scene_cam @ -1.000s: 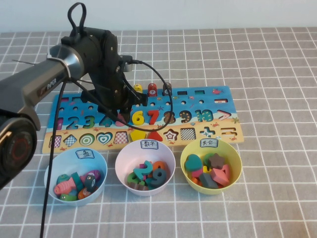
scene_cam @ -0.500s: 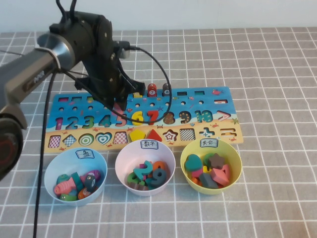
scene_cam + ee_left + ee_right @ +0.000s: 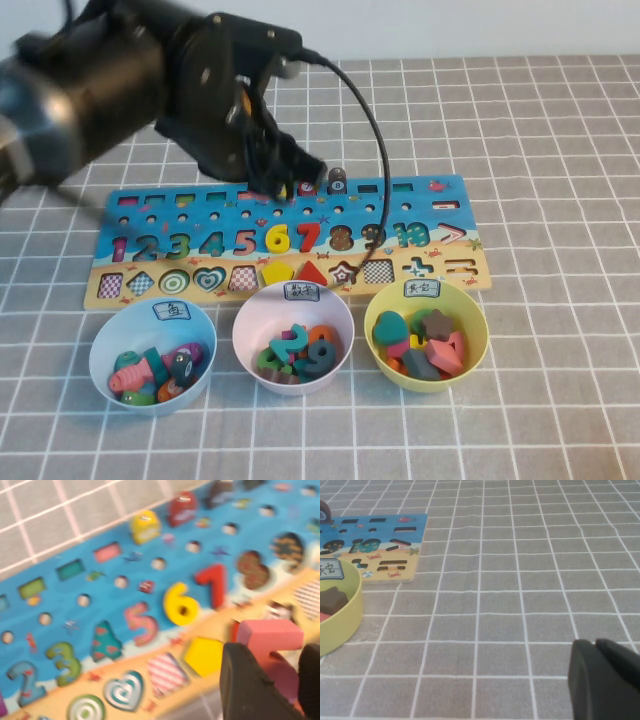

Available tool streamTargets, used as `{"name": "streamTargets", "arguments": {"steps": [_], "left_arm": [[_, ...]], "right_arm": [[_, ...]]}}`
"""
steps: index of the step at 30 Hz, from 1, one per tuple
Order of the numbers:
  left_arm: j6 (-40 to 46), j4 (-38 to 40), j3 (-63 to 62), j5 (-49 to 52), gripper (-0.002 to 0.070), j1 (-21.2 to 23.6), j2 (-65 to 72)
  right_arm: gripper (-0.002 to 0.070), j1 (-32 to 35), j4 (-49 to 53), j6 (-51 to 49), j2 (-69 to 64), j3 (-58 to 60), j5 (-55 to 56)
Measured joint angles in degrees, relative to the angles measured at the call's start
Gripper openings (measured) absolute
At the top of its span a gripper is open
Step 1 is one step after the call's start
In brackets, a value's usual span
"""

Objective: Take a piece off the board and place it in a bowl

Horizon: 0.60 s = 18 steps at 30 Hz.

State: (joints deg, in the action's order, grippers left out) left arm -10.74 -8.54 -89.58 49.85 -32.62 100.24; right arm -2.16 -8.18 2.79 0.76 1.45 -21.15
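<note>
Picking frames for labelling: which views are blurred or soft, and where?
High view: left arm and left gripper motion-smeared, bowl and board crisp. Left wrist view: soft throughout; the piece blurred. Right wrist view: cloth sharp, right gripper a dark defocused mass.

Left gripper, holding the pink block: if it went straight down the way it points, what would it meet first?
Probably the long blue-and-sandy puzzle board, near its sandy shape strip; depth is unclear. The left gripper is shut on the thick pink block. The right gripper rests low over the table.

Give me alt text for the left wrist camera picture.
The left gripper holds the pink piece over the board's sandy strip, near the yellow 6 and red 7. The right gripper, outside this view, hovers over the tablecloth.
</note>
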Motion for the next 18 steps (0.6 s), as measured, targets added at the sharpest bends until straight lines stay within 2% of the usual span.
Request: {"name": "streamTargets", "arguments": {"steps": [5, 11, 18], "left_arm": [[-0.64, -0.14, 15.59, -8.33, 0.0185, -2.78, -11.74], [-1.24, -0.03, 32.88, -18.56, 0.0185, -3.15, -23.89], [-1.46, -0.03, 50.33, -34.94, 0.0184, -3.4, -28.91]], "right_arm": [[-0.0017, 0.0, 0.0, 0.0, 0.0, 0.0, 0.0], [-0.0017, 0.0, 0.0, 0.0, 0.0, 0.0, 0.0], [-0.0017, 0.0, 0.0, 0.0, 0.0, 0.0, 0.0]]}}
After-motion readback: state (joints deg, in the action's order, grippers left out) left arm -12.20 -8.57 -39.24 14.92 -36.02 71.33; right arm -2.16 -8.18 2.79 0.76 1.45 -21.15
